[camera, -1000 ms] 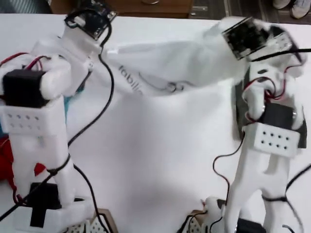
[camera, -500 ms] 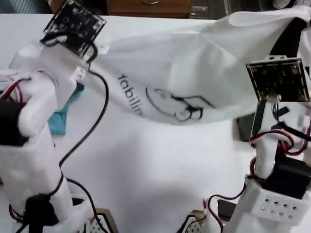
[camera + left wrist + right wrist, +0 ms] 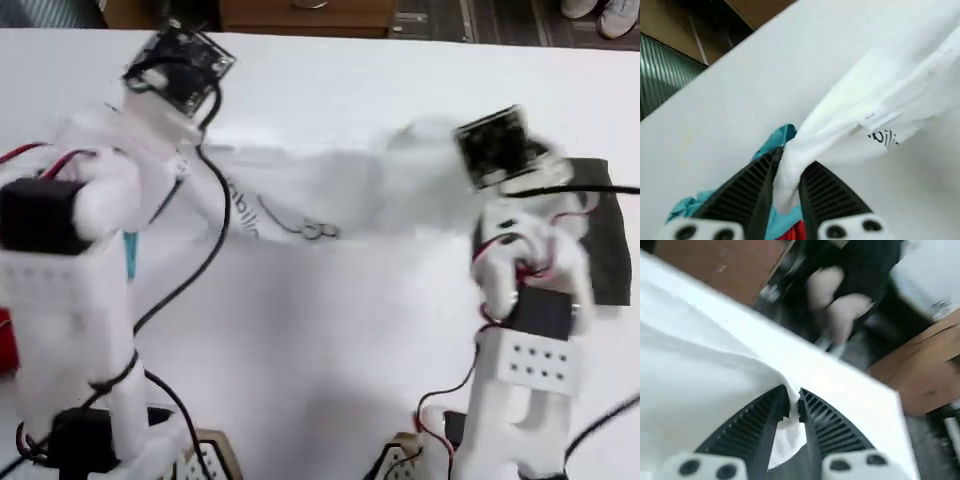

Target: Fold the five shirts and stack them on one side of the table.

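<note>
High view: the white shirt (image 3: 330,190), raised and billowing half a second earlier, now hangs lower, stretched across the desk (image 3: 330,330) from left to right. The left tool (image 3: 785,165) and right tool (image 3: 792,400) each stay clamped on a bunched edge. This flattening probably prepares the first fold.

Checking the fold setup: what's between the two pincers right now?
The white shirt stretches between them in the high view. The left pincer and right pincer each pinch one end of it.
</note>
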